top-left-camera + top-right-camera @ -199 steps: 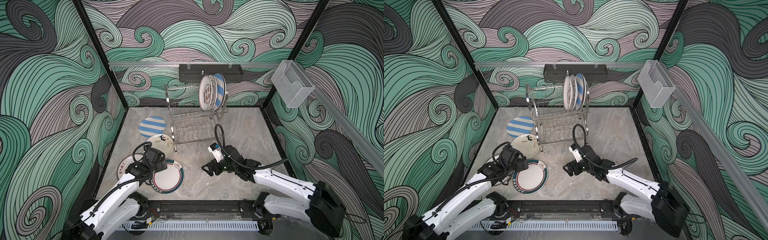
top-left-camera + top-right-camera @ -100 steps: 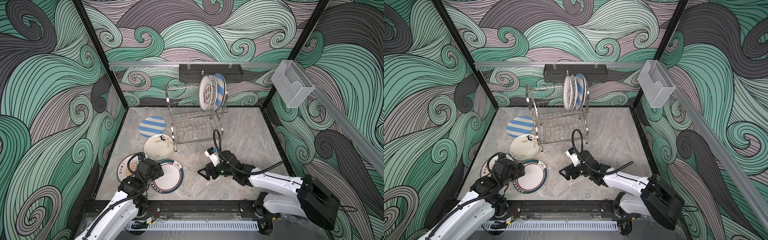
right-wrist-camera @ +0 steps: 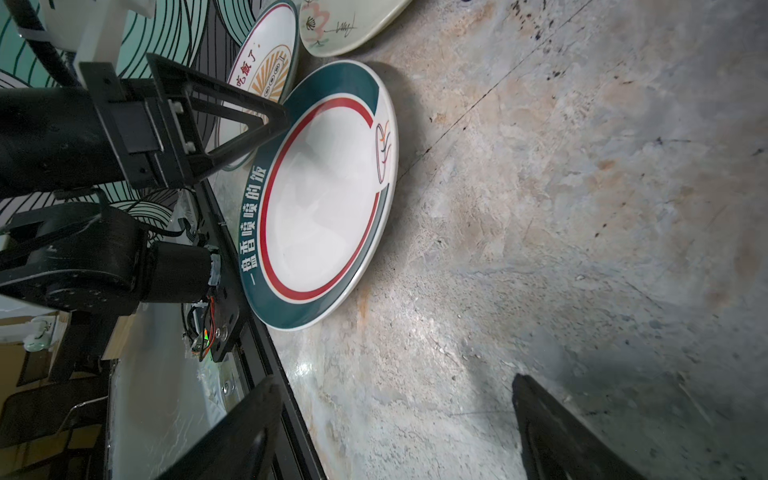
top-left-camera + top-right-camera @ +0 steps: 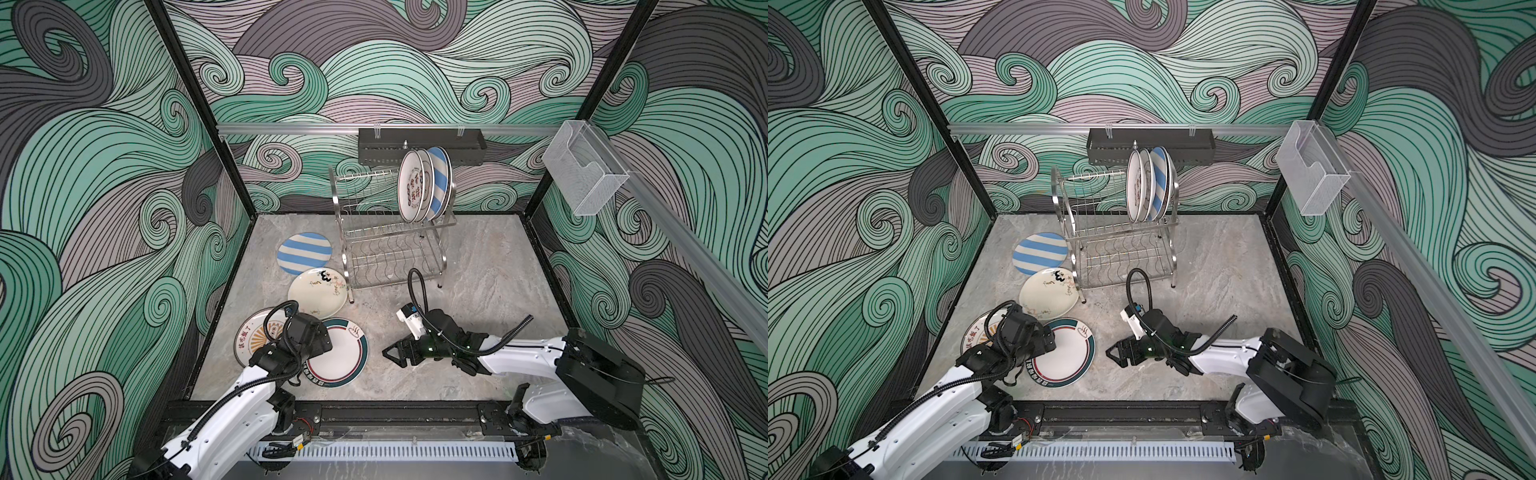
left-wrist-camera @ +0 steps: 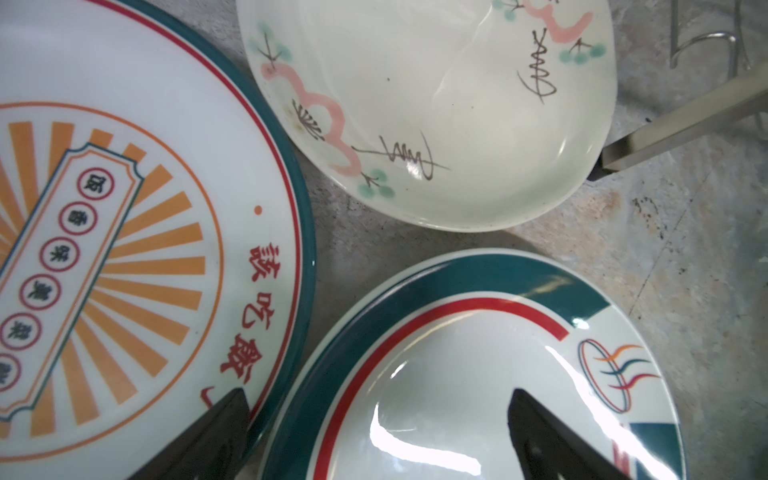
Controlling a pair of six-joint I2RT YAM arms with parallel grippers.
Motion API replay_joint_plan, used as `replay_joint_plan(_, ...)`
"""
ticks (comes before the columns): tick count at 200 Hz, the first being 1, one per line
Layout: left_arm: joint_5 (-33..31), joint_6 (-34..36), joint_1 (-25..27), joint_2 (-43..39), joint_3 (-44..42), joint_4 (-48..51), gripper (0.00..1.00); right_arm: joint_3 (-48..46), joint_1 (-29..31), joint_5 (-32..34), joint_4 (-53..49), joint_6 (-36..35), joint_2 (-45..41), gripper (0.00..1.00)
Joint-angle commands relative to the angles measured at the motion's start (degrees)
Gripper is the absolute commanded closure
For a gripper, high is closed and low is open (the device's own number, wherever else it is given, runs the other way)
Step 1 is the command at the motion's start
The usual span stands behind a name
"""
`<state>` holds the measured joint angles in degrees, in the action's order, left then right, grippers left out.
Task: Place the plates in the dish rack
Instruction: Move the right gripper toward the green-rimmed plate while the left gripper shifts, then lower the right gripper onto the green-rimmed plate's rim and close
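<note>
Right claw (image 4: 394,358) has swung left, open; left claw (image 5: 376,399), open, straddles teal-rimmed plate (image 4: 347,359) rim: pickup step, closing judged next.

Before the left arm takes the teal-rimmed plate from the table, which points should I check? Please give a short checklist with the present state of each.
1. Left gripper open: ok.
2. Its fingers stand on both sides of the rim of the teal-rimmed plate: ok.
3. That plate is free of the sunburst plate: cannot tell, the rims are very close.
4. Right gripper open, empty, apart from the plate: ok.
5. Dish rack has free slots beside its three loaded plates: ok.
</note>
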<state>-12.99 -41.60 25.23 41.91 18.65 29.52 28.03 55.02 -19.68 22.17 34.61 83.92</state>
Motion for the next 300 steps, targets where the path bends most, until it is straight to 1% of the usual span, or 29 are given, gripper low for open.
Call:
replay_joint_plan(1, 3.12, 0.46, -0.36, -0.24, 1.06, -2.85, 0.01, 3.0, 1.17, -1.02, 2.74, 1.43, 2.66, 0.14)
replay_joint_plan(26, 4.3, 0.47, -0.36, -0.98, 0.77, -3.19, 0.01, 5.54, 1.59, -1.32, 3.0, 2.36, 6.75, 0.14)
replay_joint_plan(62, 8.35, 0.64, -0.36, -1.88, -1.34, -6.63, 0.01, 7.46, 1.62, -1.8, 6.59, 5.03, 13.07, 0.16)
replay_joint_plan(75, 8.85, 0.8, -0.36, -1.75, -1.34, -6.69, 0.01, 7.73, 1.62, -2.75, 8.93, 6.35, 14.89, 0.18)
replay_joint_plan(93, 9.19, 1.04, -0.37, -1.59, -1.32, -6.99, 0.01, 7.65, 1.54, -2.47, 10.08, 7.5, 16.15, 0.19)
replay_joint_plan(125, 9.57, 1.4, -0.36, -0.5, -1.32, -7.53, 0.01, 8.13, 1.66, -2.36, 9.66, 7.86, 17.06, 0.2)
replay_joint_plan(173, 11.18, 1.11, -0.36, 0.58, -1.58, -8.67, 0.01, 11.0, 2.36, -2.82, 9.07, 9.15, 21.12, 0.23)
replay_joint_plan(212, 11.56, 0.82, -0.33, -0.26, -2.35, -9.2, 0.02, 13.68, 3.1, -1.1, 3.74, 8.81, 22.16, 0.25)
replay_joint_plan(236, 11.78, 0.82, -0.36, -1.3, -2.92, -9.56, 0.01, 15.07, 3.29, 0.74, -0.23, 8.9, 22.47, 0.31)
replay_joint_plan(248, 12.01, 0.74, -0.36, -1.8, -3.31, -9.78, 0.01, 15.76, 3.33, 1.78, -1.9, 9.28, 22.94, 0.39)
replay_joint_plan(258, 12.18, 0.78, -0.36, -2.4, -3.61, -9.96, 0.01, 16.32, 3.27, 2.41, -3.14, 9.33, 23.59, 0.4)
replay_joint_plan(271, 12.4, 0.74, -0.35, -3.05, -3.93, -9.93, 0.01, 17.02, 3.33, 2.41, -3.96, 9.58, 24.46, 0.42)
replay_joint_plan(300, 12.73, 0.99, -0.36, -4.67, -4.23, -9.94, 0.01, 18.24, 3.35, 1.85, -4.16, 10.38, 26.3, 0.54)
